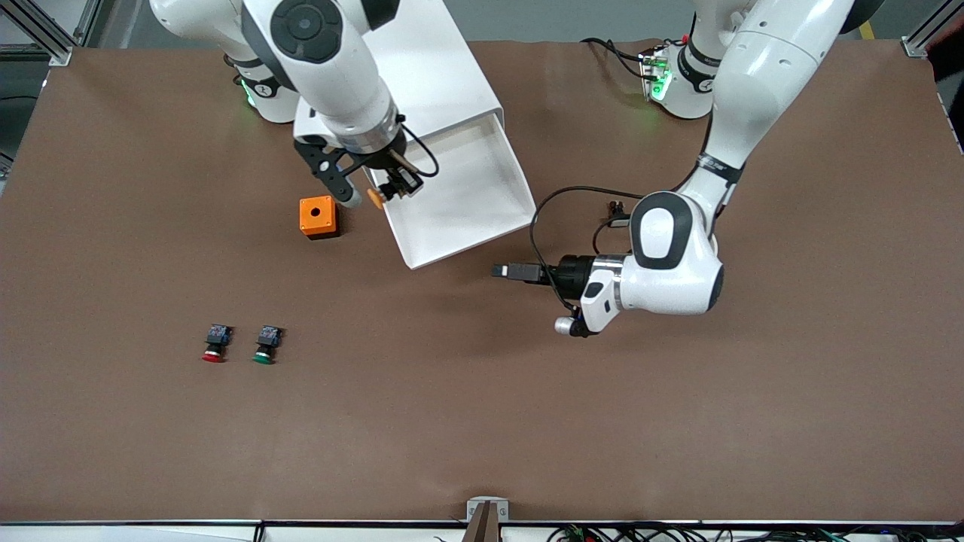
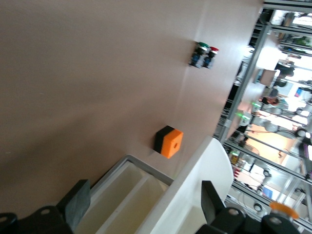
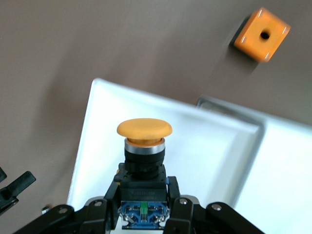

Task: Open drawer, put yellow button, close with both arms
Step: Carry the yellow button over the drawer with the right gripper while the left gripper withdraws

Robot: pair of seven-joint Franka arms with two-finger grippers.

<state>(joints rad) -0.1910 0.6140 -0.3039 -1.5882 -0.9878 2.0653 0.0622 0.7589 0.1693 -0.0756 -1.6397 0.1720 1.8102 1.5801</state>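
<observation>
Drawer [image 1: 482, 218] stands pulled out of its cabinet [image 1: 444, 68], toward the front camera. My right gripper [image 1: 393, 188] is over the drawer's edge at the right arm's end, clamped on the yellow button [image 1: 375, 198]. The cube with a hole [image 1: 318, 217] sits on the table just beside that edge. Two more buttons [image 1: 239, 345] lie side by side, well apart from it and nearer the camera. My left gripper [image 1: 506, 271] hangs spread, just beside the drawer's front corner.
</observation>
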